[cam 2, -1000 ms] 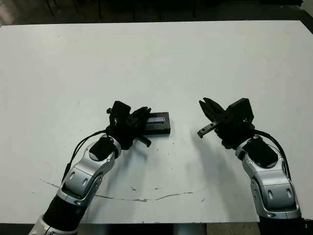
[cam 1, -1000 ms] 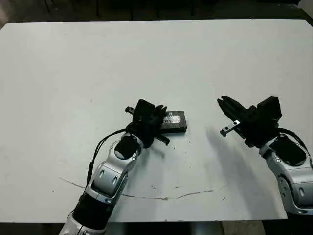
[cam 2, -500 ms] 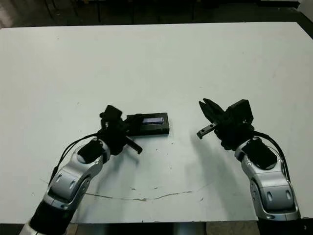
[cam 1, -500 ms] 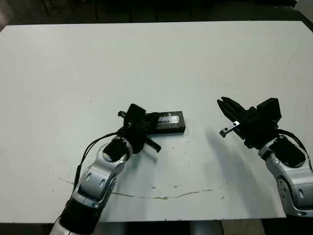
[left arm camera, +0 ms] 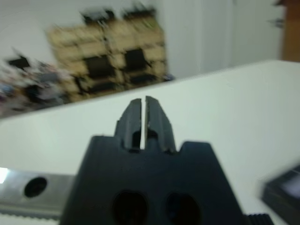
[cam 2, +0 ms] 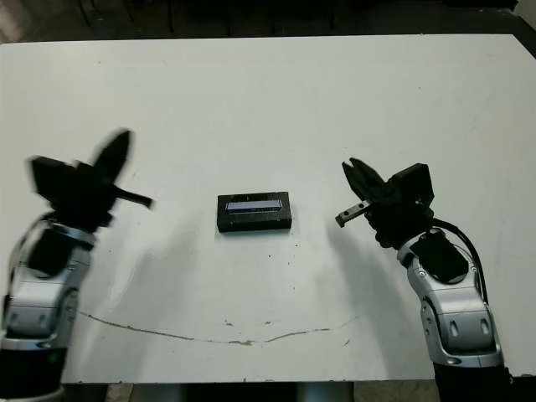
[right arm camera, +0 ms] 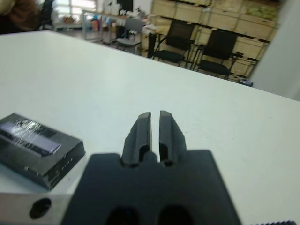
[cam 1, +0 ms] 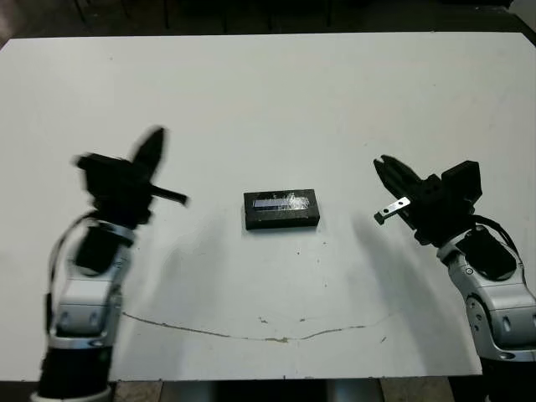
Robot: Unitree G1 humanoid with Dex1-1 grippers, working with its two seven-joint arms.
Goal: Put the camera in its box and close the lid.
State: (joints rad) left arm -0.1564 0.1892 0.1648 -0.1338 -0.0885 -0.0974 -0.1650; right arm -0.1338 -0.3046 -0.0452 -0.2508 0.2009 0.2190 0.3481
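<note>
A black rectangular lid (cam 1: 281, 202) with a pale grey strip on top lies flat over the box (cam 1: 283, 221) at the middle of the white table (cam 1: 268, 100). Only the box's dark side shows, and the camera is hidden. Well to the left of the box and lifted off the table, my left gripper (cam 1: 152, 148) is motion-blurred, its fingers (left arm camera: 144, 112) pressed together and holding nothing. My right gripper (cam 1: 388, 168) hovers to the right of the box, shut and holding nothing. The right wrist view shows the closed box (right arm camera: 40, 150) off to one side of the fingers (right arm camera: 155, 122).
A thin dark line (cam 1: 285, 337) runs across the table near its front edge. Chairs (right arm camera: 213, 51) and shelves stand beyond the table's far edge in the wrist views.
My left gripper has drawn away from the box, swinging far left and upward. The closed box stays in place, now uncovered. My right arm has barely moved.
</note>
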